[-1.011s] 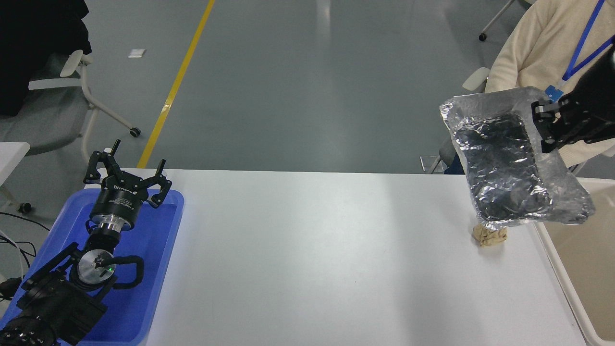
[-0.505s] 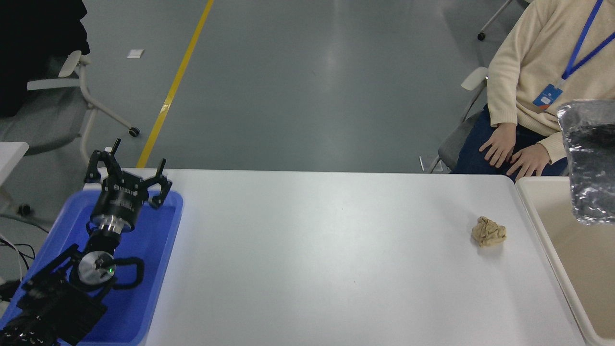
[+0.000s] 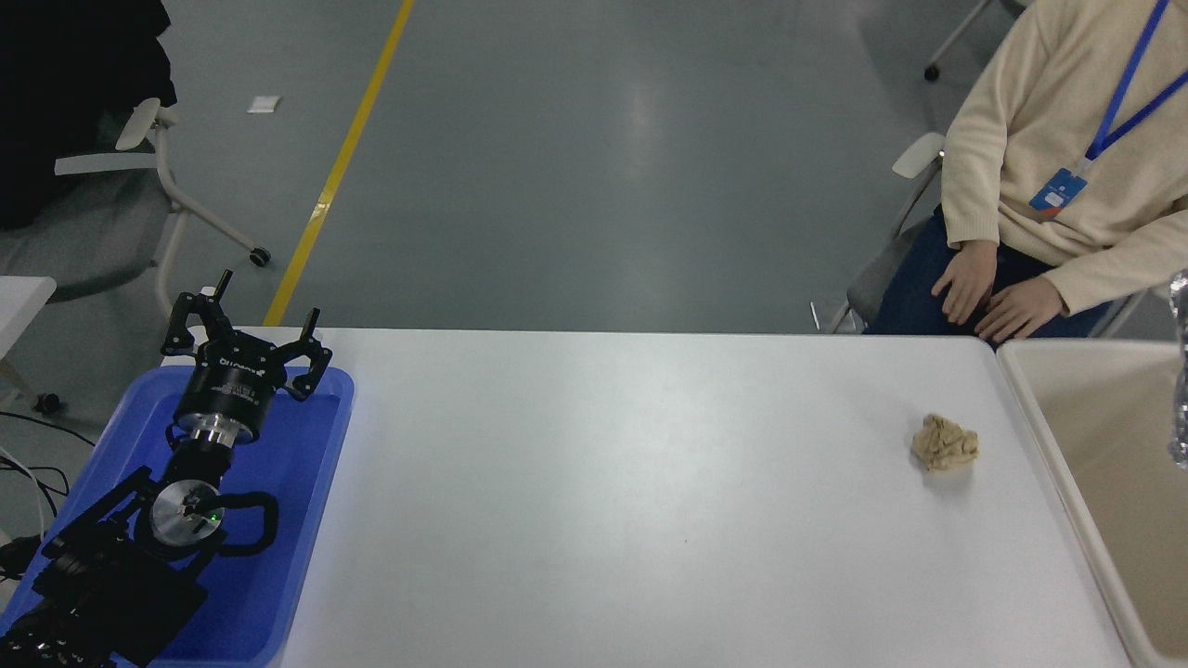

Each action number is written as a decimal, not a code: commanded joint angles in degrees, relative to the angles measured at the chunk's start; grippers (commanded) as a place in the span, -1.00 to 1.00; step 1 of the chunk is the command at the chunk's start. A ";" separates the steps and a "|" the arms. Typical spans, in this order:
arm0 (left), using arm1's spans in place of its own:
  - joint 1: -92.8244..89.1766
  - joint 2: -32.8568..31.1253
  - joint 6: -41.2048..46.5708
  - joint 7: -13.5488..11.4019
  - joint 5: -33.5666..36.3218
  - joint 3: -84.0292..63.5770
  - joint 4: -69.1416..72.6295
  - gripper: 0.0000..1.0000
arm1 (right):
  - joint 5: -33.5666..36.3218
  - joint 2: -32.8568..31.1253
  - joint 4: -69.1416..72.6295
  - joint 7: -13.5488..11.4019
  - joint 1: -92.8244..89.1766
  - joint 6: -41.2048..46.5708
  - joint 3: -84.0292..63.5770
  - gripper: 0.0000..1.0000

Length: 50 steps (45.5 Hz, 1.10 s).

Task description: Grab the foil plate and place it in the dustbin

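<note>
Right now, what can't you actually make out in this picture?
- Foil plate, head view: only a sliver shows; the right edge cuts off the rest.
- Right gripper: beyond the right edge, so its grip cannot be checked.
- Dustbin: the right and bottom edges cut it off, so most of its inside is unseen.
- Person: cut off by the top edge.

Lab: robot arm, floor tape line

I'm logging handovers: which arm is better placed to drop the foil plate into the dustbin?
Right. A sliver of the foil plate shows at the right edge above the dustbin; the left gripper is parked over the blue tray.
</note>
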 commanded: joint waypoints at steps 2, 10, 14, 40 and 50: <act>0.00 0.00 0.00 -0.01 -0.01 0.00 -0.01 1.00 | -0.08 -1.30 -2.81 0.03 -17.38 -13.65 12.50 -1.00; 0.00 0.00 0.00 -0.01 -0.01 -0.09 -0.01 1.00 | -0.08 1.60 -3.08 0.03 -24.33 -29.65 16.28 -1.00; 0.00 0.00 0.00 0.08 -0.01 -0.09 -0.01 1.00 | 0.35 1.86 -3.25 0.03 -25.65 -34.49 17.43 -1.00; 0.00 0.00 -0.18 -0.01 -0.01 -0.09 -0.01 1.00 | 0.53 11.79 -16.78 -2.08 -36.11 -44.26 25.25 -1.00; 0.00 0.00 -0.18 -0.01 -0.01 -0.17 -0.01 1.00 | 0.71 12.06 -18.63 -1.91 -36.82 -50.14 25.51 0.84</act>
